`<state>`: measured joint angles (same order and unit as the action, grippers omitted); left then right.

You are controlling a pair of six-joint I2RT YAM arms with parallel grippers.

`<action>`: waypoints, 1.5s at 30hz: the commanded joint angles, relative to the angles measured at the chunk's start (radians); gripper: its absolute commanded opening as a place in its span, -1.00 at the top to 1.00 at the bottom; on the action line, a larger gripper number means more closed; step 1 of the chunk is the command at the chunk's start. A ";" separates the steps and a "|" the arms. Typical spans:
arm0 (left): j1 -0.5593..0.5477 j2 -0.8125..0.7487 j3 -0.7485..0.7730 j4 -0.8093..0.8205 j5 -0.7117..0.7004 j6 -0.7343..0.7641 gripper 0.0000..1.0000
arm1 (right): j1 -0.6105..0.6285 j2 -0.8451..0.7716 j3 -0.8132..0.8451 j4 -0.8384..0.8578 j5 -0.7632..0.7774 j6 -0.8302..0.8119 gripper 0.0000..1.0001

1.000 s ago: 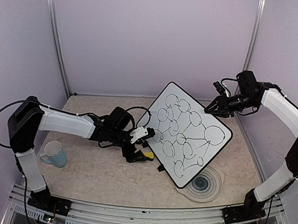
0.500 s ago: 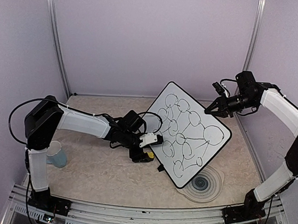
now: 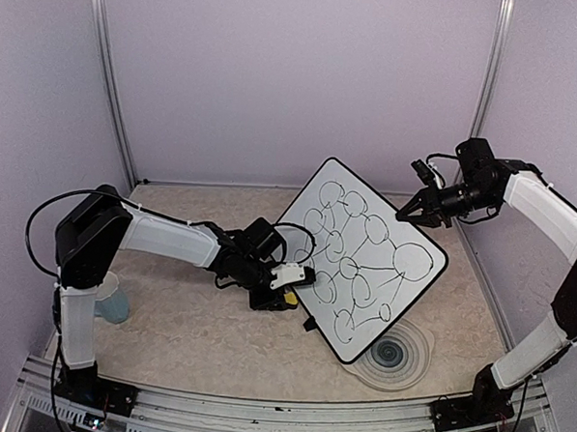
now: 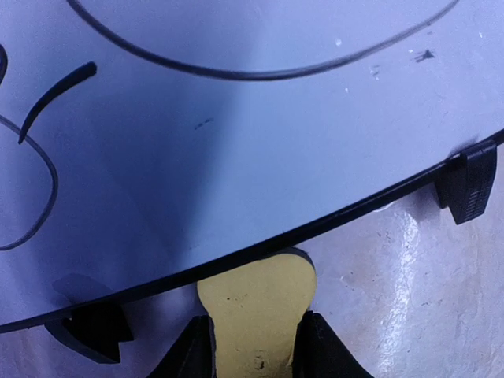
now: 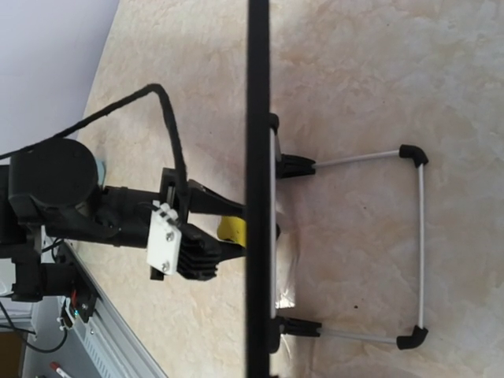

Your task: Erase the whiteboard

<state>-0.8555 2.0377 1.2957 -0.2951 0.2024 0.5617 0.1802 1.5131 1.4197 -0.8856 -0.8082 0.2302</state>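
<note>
The whiteboard [image 3: 364, 259] stands tilted on its stand, covered in black marker ovals and lines. My left gripper [image 3: 284, 293] is low at the board's lower left edge. In the left wrist view its fingers [image 4: 189, 354] pinch a yellow eraser pad [image 4: 256, 303] whose rounded end touches the board's black frame [image 4: 331, 224]. My right gripper [image 3: 408, 210] is at the board's upper right edge, closed on the frame. The right wrist view looks straight down the board's edge [image 5: 257, 157], with the yellow pad [image 5: 231, 229] beside it; the right fingers do not show there.
A light blue cup [image 3: 110, 299] stands at the left, behind the left arm. A round grey ribbed plate [image 3: 397, 355] lies under the board's near corner. The board's wire stand [image 5: 409, 244] reaches out behind it. Purple walls close in the sides and back.
My left gripper moved down at the board's lower left edge and closed on the yellow pad. The right gripper closed on the board's upper edge and barely moved.
</note>
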 commanded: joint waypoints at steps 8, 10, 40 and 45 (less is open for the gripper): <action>0.038 -0.141 -0.163 0.037 -0.012 -0.152 0.96 | 0.062 0.048 0.004 -0.004 -0.027 -0.005 0.98; 0.079 -0.225 -0.231 0.082 -0.004 -0.213 1.00 | 0.075 0.058 0.015 -0.002 -0.023 0.001 1.00; 0.092 -0.153 0.123 0.340 -0.209 -0.656 -0.03 | 0.280 0.137 0.072 0.191 0.019 0.253 0.33; 0.116 -0.200 0.047 0.373 -0.106 -0.646 -0.10 | 0.280 0.147 0.081 0.190 0.007 0.242 0.30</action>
<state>-0.7582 1.8778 1.3903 0.0360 0.0166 -0.0891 0.4484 1.6432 1.4914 -0.7067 -0.7727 0.4763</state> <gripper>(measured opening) 0.549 0.382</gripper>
